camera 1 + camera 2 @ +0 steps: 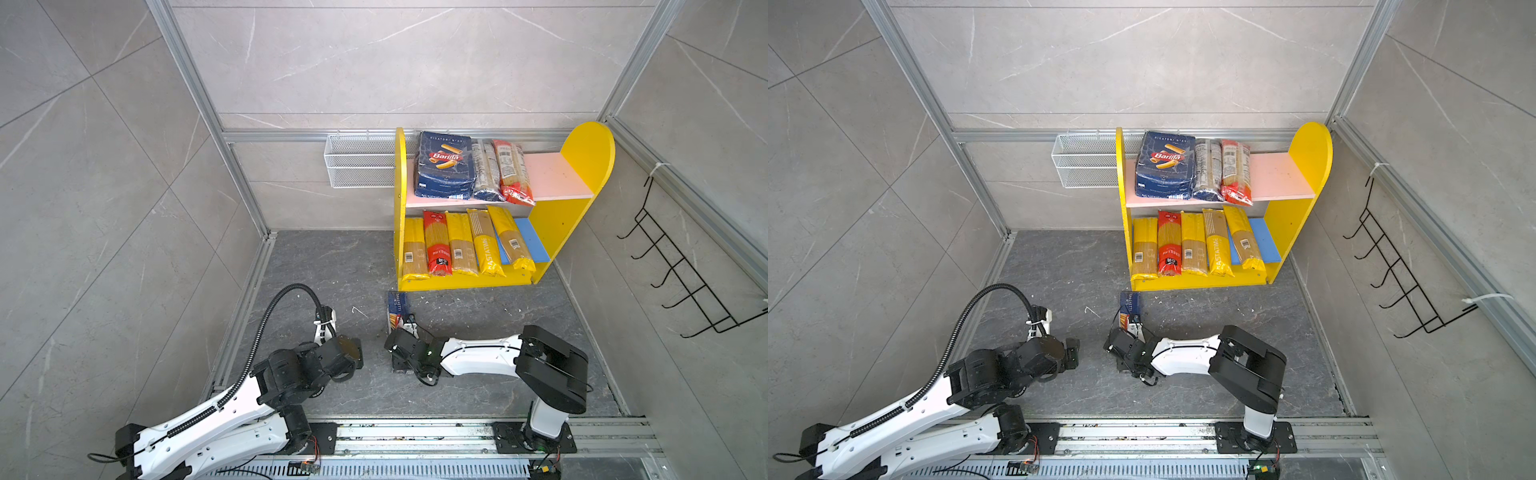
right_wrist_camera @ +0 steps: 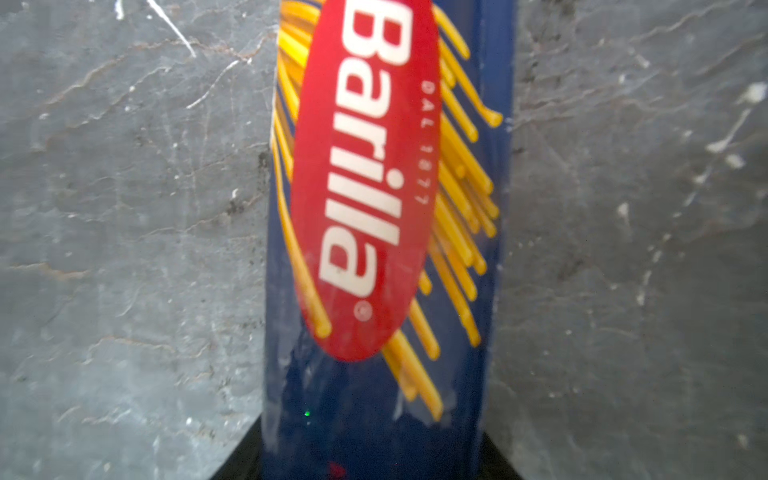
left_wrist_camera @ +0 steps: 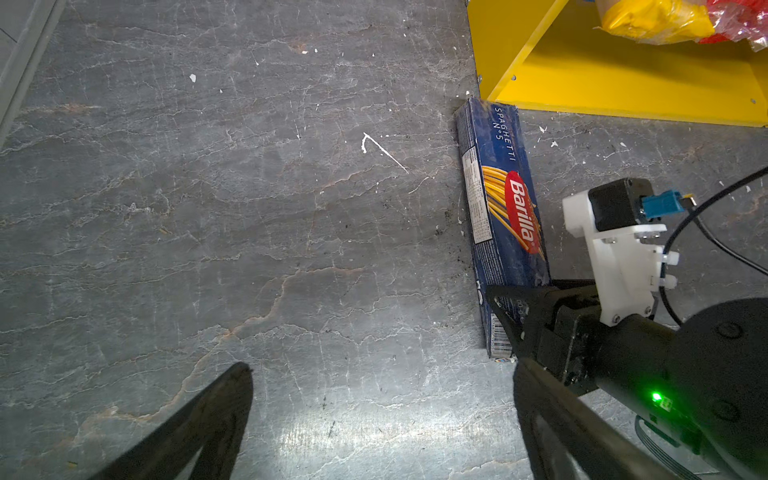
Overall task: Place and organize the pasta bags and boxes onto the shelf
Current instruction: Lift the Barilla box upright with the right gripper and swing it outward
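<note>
A white mesh basket hangs on the far wall. A black hook rack hangs on the right wall. The floor is grey.

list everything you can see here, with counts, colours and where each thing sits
shelf: 1, yellow sides, pink upper board, blue lower board, back right of floor
rigatoni box: 1, dark blue, upper board
dark bag: 1, upper board, beside rigatoni box
red-and-clear bag: 1, upper board
red bag: 1, lower board
yellow bags: 4, lower board
spaghetti box: 1, dark blue, floor before shelf
mesh basket: 1, white, back wall
hook rack: 1, black, right wall
left pincer: 1, black, open, over floor
right pincer: 1, black, closed on spaghetti box
</note>
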`<action>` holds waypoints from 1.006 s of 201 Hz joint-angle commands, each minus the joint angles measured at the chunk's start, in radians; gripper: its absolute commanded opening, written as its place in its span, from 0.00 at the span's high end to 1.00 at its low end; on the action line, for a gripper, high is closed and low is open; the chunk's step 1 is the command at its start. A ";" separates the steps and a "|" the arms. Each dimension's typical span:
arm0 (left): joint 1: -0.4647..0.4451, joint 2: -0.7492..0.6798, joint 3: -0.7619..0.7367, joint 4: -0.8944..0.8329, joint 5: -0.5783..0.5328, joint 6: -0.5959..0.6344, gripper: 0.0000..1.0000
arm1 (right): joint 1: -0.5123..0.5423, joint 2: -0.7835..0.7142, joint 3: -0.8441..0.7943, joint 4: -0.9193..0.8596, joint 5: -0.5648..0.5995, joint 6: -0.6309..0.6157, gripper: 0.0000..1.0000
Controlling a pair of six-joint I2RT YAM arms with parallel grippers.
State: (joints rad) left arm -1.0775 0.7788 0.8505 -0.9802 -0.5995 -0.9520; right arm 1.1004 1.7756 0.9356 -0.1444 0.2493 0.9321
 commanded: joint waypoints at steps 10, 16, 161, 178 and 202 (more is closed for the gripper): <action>0.006 0.007 0.048 0.000 -0.019 0.021 0.00 | -0.030 -0.020 -0.149 0.042 -0.298 0.044 0.59; 0.005 0.009 0.051 -0.001 -0.020 0.021 0.00 | -0.040 -0.035 -0.170 0.074 -0.323 0.050 0.59; 0.009 0.101 0.166 -0.044 -0.043 0.027 0.00 | -0.149 -0.442 -0.382 0.263 -0.618 0.081 0.62; 0.008 0.119 0.187 -0.060 -0.060 0.029 0.00 | -0.157 -0.486 -0.379 0.243 -0.631 0.081 0.62; 0.010 0.131 0.208 -0.052 -0.065 0.043 0.00 | -0.170 -0.543 -0.379 0.224 -0.652 0.082 0.63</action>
State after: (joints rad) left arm -1.0725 0.9028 1.0119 -1.0180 -0.6220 -0.9401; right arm 0.9443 1.3174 0.5449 0.0288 -0.3508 1.0138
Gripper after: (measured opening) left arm 0.997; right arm 0.409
